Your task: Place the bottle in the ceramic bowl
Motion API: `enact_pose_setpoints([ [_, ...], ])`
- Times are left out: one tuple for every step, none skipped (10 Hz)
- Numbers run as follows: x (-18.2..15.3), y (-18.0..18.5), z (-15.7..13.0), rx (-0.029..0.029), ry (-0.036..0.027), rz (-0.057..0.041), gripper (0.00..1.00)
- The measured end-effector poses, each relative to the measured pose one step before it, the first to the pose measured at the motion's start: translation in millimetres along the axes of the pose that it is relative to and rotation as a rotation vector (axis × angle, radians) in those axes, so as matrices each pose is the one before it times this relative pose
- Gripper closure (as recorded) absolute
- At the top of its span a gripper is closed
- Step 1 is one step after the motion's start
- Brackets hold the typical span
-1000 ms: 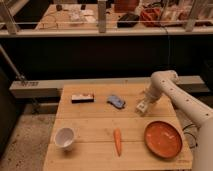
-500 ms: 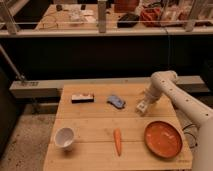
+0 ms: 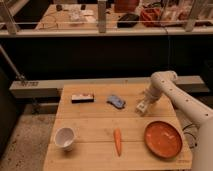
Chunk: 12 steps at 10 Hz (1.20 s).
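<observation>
The tool [image 3: 142,106] hangs low at the far right of the counter [image 3: 95,125], open and holding nothing, what I take for the blue cloth [image 3: 116,101] lying near its left, the ceramic bowl [image 3: 65,137] well off, near-left.

The gripper [image 3: 143,106], off-white like its arm [image 3: 172,95], hangs over the right rear of the pale, plank-lined wooden table [image 3: 95,125]. To its left in view lie a crumpled blue item [image 3: 116,101] and a black bar [image 3: 82,98] with a white top. In front of it are an orange-red plate [image 3: 163,138], an orange carrot [image 3: 117,141] and a white bowl [image 3: 65,137].
</observation>
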Motion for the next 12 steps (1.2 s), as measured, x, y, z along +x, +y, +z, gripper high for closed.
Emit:
enact_pose_setpoints([
  [-0.21, -0.02, 0.38, -0.00033, -0.00062, -0.00029, 0.20],
  [0.00, 0.13, 0.24, -0.00022, -0.00034, -0.00001, 0.20],
  [0.02, -0.07, 0.04, -0.00002, -0.00019, 0.00008, 0.20],
  [-0.22, 0.34, 0.95, -0.00105, -0.00096, 0.00005, 0.20],
  [0.08, -0.08, 0.00, 0.00031, -0.00009, 0.00008, 0.20],
  [-0.04, 0.13, 0.34, -0.00036, -0.00034, 0.00011, 0.20],
  [0.11, 0.07, 0.46, -0.00036, -0.00011, 0.00030, 0.20],
  [-0.11, -0.19, -0.12, 0.00029, -0.00015, -0.00025, 0.20],
  [-0.12, 0.13, 0.51, -0.00067, -0.00033, -0.00004, 0.20],
  [0.03, -0.19, -0.06, 0.00021, -0.00003, 0.00027, 0.20],
  [-0.14, 0.33, 0.69, -0.00090, -0.00058, 0.00011, 0.20],
  [-0.09, 0.00, 0.19, -0.00016, -0.00014, -0.00011, 0.24],
])
